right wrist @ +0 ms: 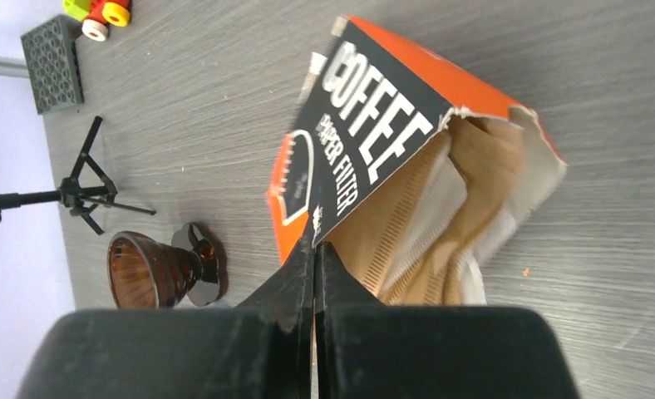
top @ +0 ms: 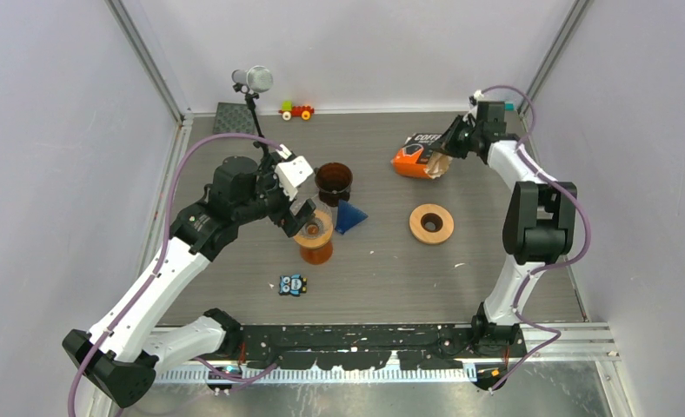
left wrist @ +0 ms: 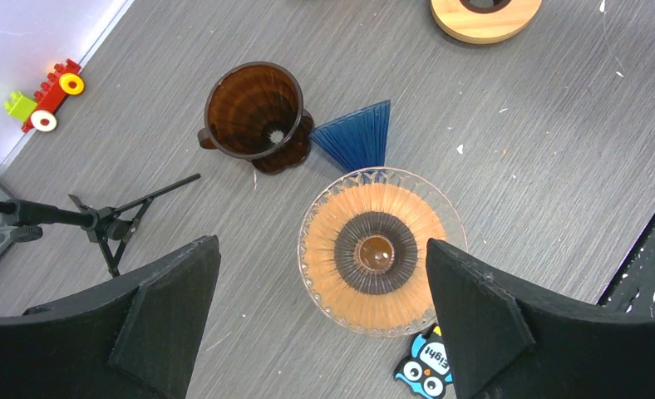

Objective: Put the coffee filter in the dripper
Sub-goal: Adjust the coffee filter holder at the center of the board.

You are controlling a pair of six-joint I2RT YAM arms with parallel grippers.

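An orange and black coffee filter box (top: 413, 156) lies on its side at the back right, its open end showing brown and white paper filters (right wrist: 440, 224). My right gripper (right wrist: 316, 245) is shut on the black edge of the box (right wrist: 374, 141); in the top view the gripper (top: 446, 155) sits at the box's open end. A brown translucent dripper (top: 333, 178) stands mid-table and shows in the left wrist view (left wrist: 253, 108). A clear-rimmed orange dripper (left wrist: 378, 249) stands in front of it. My left gripper (left wrist: 322, 243) is open and empty, above this orange dripper (top: 313, 236).
A blue ribbed cone (top: 350, 215) lies between the two drippers. A wooden ring (top: 431, 223) lies to the right. An owl sticker (top: 293, 285) lies near the front. A microphone stand (top: 254, 82), a toy car (top: 296, 110) and a grey studded plate (top: 235, 117) are at the back left.
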